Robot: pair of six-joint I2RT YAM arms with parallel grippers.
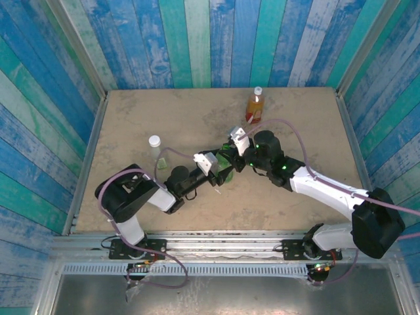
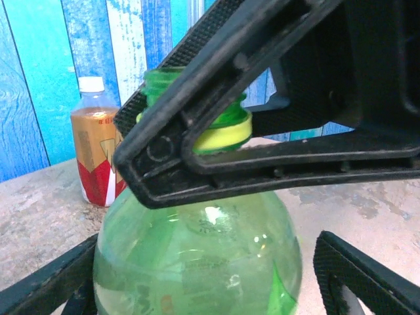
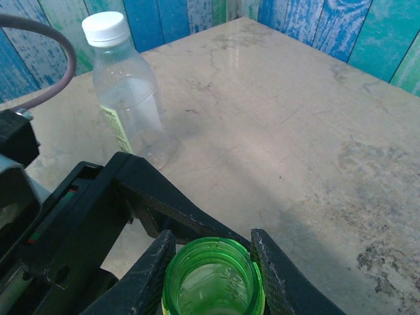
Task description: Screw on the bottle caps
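The green bottle point(image 2: 216, 230) stands at the table's middle, its mouth point(image 3: 213, 279) uncapped and a yellow-green ring point(image 2: 226, 136) round the neck. My right gripper point(image 3: 213, 246) is shut on that neck from the right, a finger pressed to each side. My left gripper point(image 2: 203, 269) straddles the bottle's wide body. Its left finger point(image 2: 46, 282) lies against the bottle, and its right finger point(image 2: 361, 275) stands a little off it. The clear bottle point(image 3: 128, 98) carries a white cap point(image 3: 104, 27). The amber bottle point(image 2: 98, 151) with the red label also wears a white cap point(image 2: 91, 84).
The clear bottle point(image 1: 156, 152) stands left of the grippers, the amber bottle point(image 1: 254, 105) at the back near the far edge. Blue and green plank walls point(image 1: 210, 39) close in the table point(image 1: 131, 118) on three sides.
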